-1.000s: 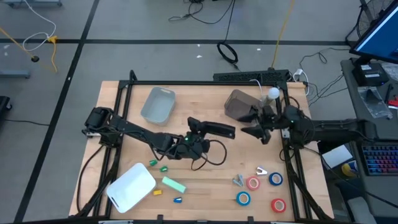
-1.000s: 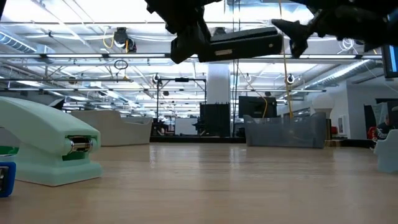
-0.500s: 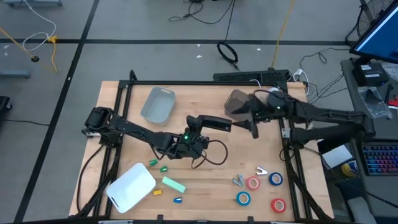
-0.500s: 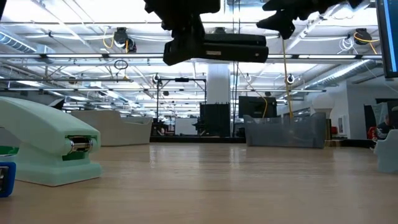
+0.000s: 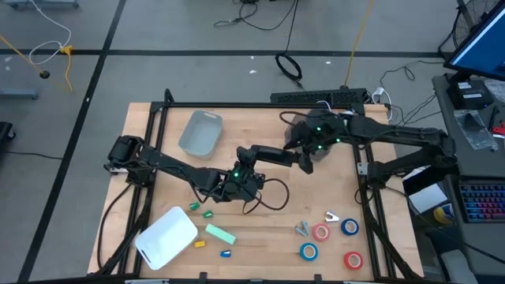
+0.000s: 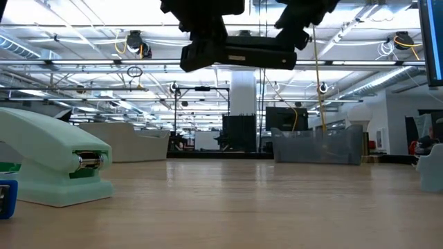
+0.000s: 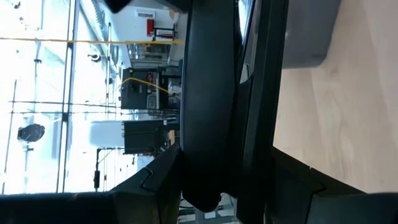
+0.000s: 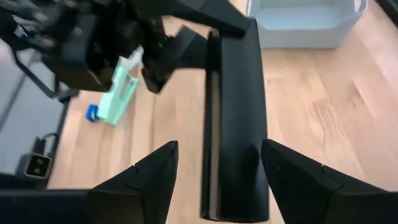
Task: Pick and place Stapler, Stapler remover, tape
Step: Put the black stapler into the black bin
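The left gripper holds the black stapler in the air above mid-table, pinching its near end. The right gripper is at the stapler's far end, its fingers spread to either side of it — not closed. No writing can be read on the stapler. The tape rolls lie near the table's front right corner, beside small metal claws.
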Controlling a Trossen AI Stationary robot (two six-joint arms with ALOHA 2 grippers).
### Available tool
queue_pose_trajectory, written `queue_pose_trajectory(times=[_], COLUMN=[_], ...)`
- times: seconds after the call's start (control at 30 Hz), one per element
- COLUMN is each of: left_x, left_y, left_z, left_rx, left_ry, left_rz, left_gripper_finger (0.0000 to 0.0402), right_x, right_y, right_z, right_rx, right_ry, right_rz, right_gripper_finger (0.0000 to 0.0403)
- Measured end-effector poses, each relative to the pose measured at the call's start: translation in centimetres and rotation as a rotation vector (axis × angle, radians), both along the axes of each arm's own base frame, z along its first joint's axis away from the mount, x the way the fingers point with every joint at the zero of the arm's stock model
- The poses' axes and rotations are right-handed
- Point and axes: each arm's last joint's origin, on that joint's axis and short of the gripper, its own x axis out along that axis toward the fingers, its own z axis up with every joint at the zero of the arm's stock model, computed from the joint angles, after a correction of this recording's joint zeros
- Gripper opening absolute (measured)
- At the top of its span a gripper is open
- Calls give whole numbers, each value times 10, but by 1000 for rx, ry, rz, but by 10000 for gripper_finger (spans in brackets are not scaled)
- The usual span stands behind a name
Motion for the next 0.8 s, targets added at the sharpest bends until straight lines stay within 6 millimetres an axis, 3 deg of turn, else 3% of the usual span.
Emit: queue_pose_trajectory(times=[0.8], left_x=[3], left_y=[-6], left_z=[7], left_rx=[38], left_ry=[-11], left_rz=[-27], left_gripper_finger=[179], right_x=[4], right_y=[-9], right_z=[0], right_rx=[103], right_ry=[24], right_rz=[15], right_gripper_finger=[210])
